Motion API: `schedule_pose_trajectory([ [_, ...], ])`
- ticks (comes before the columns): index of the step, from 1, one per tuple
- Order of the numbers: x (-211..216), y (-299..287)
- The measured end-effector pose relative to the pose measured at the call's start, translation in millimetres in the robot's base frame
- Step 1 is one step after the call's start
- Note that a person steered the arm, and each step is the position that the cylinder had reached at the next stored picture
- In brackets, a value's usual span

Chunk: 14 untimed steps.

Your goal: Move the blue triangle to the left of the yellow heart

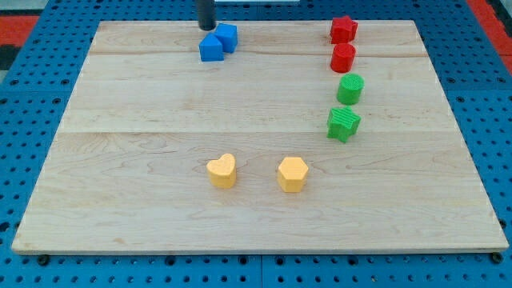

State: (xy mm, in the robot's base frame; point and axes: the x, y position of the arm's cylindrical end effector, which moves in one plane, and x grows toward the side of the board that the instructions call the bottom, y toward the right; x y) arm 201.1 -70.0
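Two blue blocks sit near the view's top, left of centre: one blue block [211, 48], which looks like the triangle, and a second blue block [227, 37] touching its upper right. My tip [206, 26] stands just above and to the left of them, close to the triangle's top edge. The yellow heart [222, 170] lies low on the board, left of centre, far below the blue blocks.
A yellow hexagon-like block [293, 174] lies right of the heart. On the right stands a column: a red star-like block [344, 30], a red cylinder [342, 58], a green cylinder [350, 89], a green star-like block [343, 124]. The wooden board [144, 224] rests on blue pegboard.
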Motion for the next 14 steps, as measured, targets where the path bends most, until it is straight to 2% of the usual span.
schedule_pose_trajectory([
  [1,30.8,-15.9],
  [4,116.7,22.3],
  [6,108.0,-2.7],
  [7,141.7,-22.5],
  [8,149.3,-59.4],
  [9,186.7,-55.3],
  [11,173.3,-7.5],
  [12,146.1,9.2],
  [13,143.8,33.9],
  [14,161.0,73.0],
])
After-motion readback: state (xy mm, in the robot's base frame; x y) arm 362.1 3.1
